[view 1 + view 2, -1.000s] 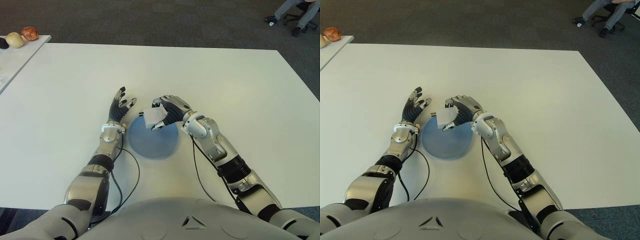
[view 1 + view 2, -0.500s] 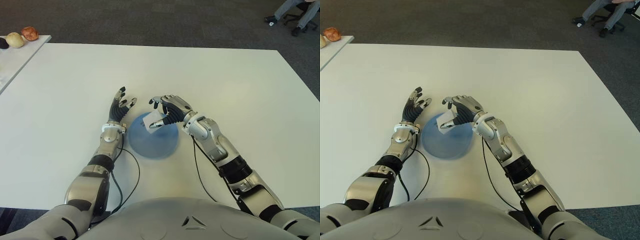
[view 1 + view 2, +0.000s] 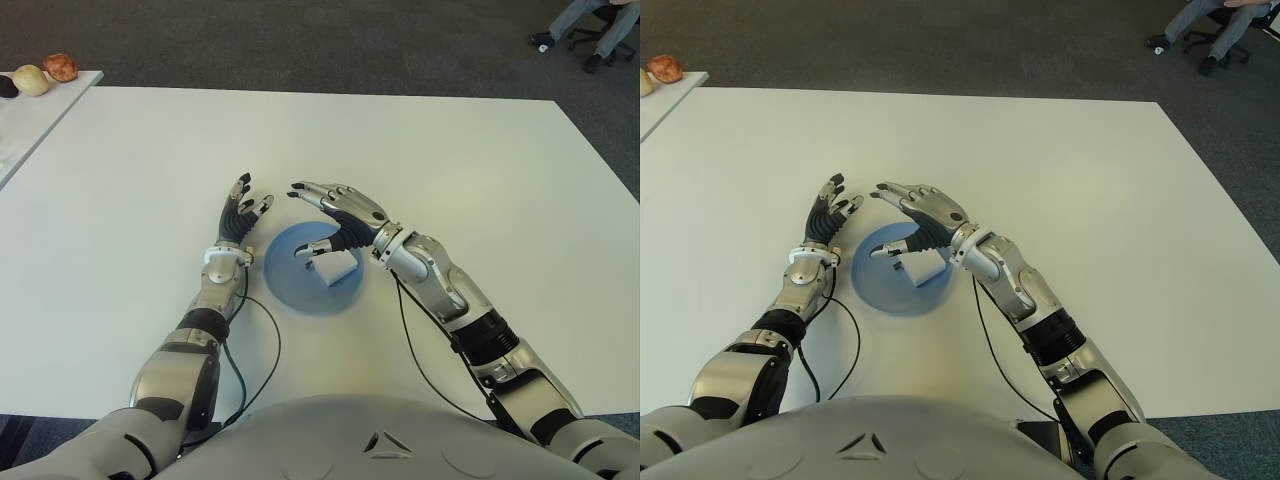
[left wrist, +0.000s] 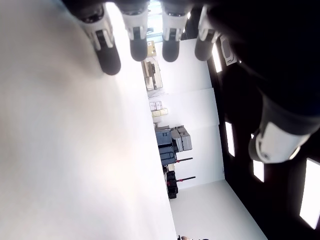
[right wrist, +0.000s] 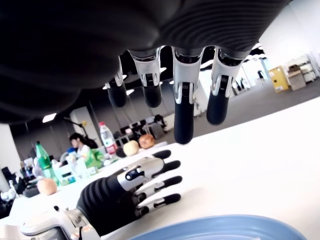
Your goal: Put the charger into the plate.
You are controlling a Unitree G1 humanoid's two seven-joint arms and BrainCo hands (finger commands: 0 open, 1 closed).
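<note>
White was the table [image 3: 450, 160], and a second white table [image 3: 30, 110] stood at the far left with three round fruits [image 3: 33, 76] on it. The left hand [image 3: 240, 218] showed on the table just left of the plate [image 3: 290, 290], its fingers straight and a little spread, holding nothing; in its wrist view the fingertips [image 4: 135, 42] pointed along the bare table surface. The blue plate lay on the table between the two hands. Inside the plate, toward its right side, sat the white charger [image 3: 336, 268]. The right hand [image 3: 335, 215] was over the far part of the plate, with the fingers stretched out and apart and the thumb [image 3: 318, 248] bent down close to the charger. I could not tell if the thumb touched it. The hand did not grip the charger. At the far right, on the dark carpet, a person's legs [image 3: 575, 20] and a chair base were seen.
</note>
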